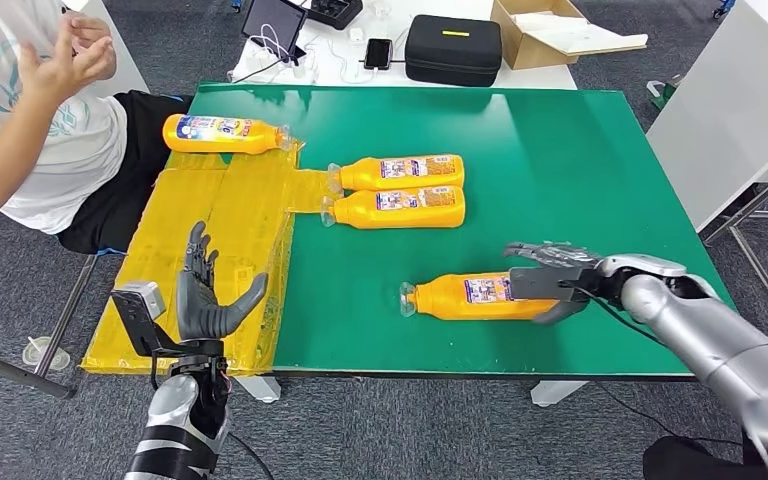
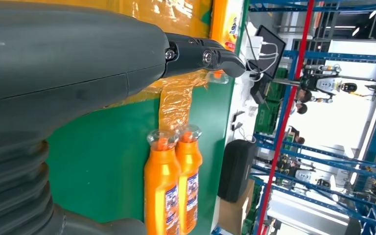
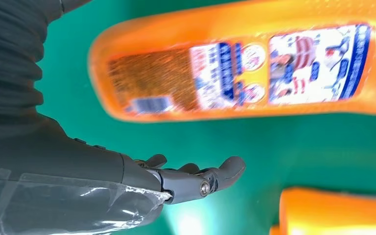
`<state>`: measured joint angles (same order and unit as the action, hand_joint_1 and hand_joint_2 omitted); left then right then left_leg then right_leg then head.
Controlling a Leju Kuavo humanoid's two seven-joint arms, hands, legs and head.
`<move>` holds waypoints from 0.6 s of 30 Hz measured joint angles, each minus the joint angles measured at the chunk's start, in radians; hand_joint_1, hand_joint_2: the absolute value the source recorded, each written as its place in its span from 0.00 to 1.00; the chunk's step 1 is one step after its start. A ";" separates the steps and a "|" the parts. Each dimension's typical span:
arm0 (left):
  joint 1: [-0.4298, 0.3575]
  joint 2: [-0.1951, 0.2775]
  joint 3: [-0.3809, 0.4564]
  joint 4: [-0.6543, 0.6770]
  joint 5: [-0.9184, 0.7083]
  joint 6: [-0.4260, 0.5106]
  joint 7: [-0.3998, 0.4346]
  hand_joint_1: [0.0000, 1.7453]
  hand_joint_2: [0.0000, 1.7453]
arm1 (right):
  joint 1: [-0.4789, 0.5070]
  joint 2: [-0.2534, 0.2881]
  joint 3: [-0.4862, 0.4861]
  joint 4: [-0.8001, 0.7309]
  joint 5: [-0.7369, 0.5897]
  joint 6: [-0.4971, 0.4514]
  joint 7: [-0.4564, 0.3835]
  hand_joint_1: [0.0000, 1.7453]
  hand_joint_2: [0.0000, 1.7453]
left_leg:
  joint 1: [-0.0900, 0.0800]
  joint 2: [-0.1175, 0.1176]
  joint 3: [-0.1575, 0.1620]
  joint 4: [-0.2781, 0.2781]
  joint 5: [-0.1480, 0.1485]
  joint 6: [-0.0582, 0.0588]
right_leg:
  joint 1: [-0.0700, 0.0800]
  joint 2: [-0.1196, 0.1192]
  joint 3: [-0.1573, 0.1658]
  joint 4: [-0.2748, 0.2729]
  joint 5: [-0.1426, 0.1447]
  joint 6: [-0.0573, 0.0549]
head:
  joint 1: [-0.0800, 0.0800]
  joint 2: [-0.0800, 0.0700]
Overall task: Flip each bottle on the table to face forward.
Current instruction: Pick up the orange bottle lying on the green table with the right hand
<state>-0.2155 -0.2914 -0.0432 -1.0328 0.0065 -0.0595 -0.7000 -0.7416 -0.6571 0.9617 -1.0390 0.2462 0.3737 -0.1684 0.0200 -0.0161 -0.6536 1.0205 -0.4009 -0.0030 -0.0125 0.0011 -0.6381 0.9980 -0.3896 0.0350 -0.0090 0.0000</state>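
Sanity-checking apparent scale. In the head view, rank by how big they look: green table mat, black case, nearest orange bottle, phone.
1. green table mat
2. black case
3. nearest orange bottle, close to the case, and it lies nearer the camera, so unsure
4. phone

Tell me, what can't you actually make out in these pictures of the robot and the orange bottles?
- Label print on the nearest bottle: blurred in the right wrist view, too small in the head view.
- Whether the right hand grips that bottle: unclear in the head view, since the hand covers the bottle's base.
- Bases of the two paired bottles: cut off by the left wrist picture's edge.
- Much of the table: hidden behind the left hand in its wrist view.
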 joint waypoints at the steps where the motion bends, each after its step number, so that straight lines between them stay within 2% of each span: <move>1: 0.000 0.000 -0.001 0.003 0.000 0.000 0.000 0.00 1.00 | -0.003 0.012 0.006 0.015 0.002 -0.003 -0.001 0.00 1.00 | 0.000 0.000 0.000 0.000 0.000 0.000 | 0.000 0.000 0.000 0.000 0.000 0.000 | 0.000 0.000; 11: -0.009 0.000 -0.002 0.031 0.000 0.008 0.000 0.00 1.00 | -0.004 0.125 0.032 0.156 0.087 -0.097 -0.017 0.00 1.00 | 0.000 0.000 0.000 0.000 0.000 0.000 | 0.000 0.000 0.000 0.000 0.000 0.000 | 0.000 0.000; 18: -0.010 0.000 -0.001 0.034 0.004 0.010 0.000 0.00 1.00 | -0.004 0.152 0.019 0.194 0.118 -0.093 -0.018 0.00 1.00 | 0.000 0.000 0.000 0.000 0.000 0.000 | 0.000 0.000 0.000 0.000 0.000 0.000 | 0.000 0.000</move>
<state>-0.2251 -0.2914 -0.0441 -0.9985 0.0100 -0.0500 -0.7000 -0.7452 -0.5046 0.9805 -0.8452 0.3644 0.2807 -0.1868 0.0197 -0.0160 -0.6539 1.0205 -0.4009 -0.0028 -0.0128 0.0011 -0.6385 0.9980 -0.3896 0.0350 -0.0089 0.0000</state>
